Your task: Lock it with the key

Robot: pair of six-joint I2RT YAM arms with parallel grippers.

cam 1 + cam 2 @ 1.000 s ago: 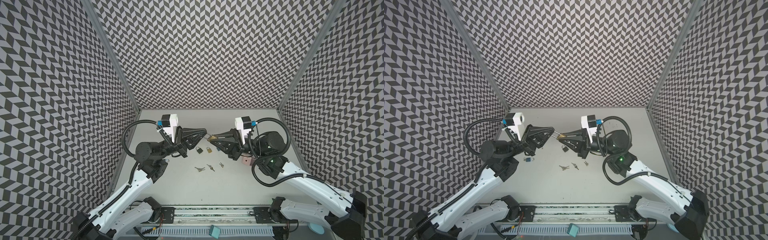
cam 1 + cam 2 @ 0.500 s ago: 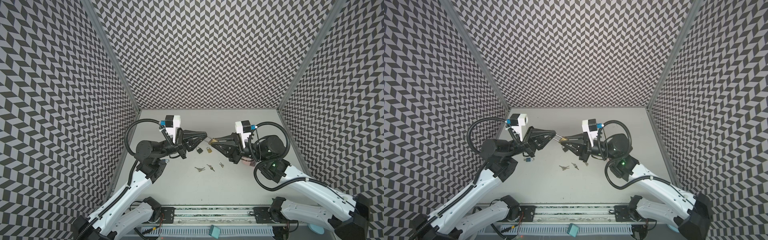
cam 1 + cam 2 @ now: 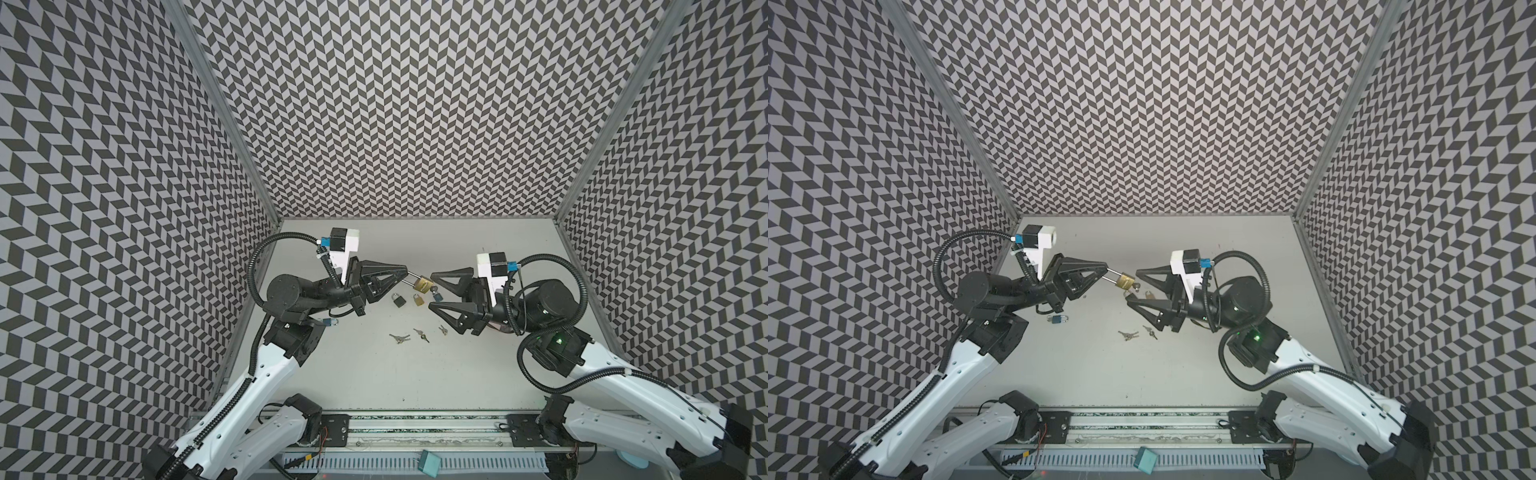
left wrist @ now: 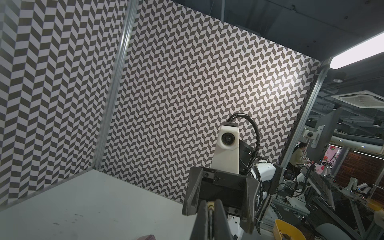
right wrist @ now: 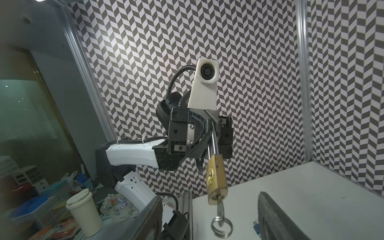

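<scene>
Tabletop keys (image 3: 400,338), perhaps three, indistinct

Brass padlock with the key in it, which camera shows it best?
Right wrist view: the brass padlock hangs close up from the left gripper, silver key in its base. Both top views show it tiny; left wrist view, almost nothing.

Right gripper (image 3: 431,291) jaws, earlier clamped on padlock body, now spread wide. Key left hanging from brass padlock (image 3: 421,284) keyhole, fingertips flanking it.
</scene>
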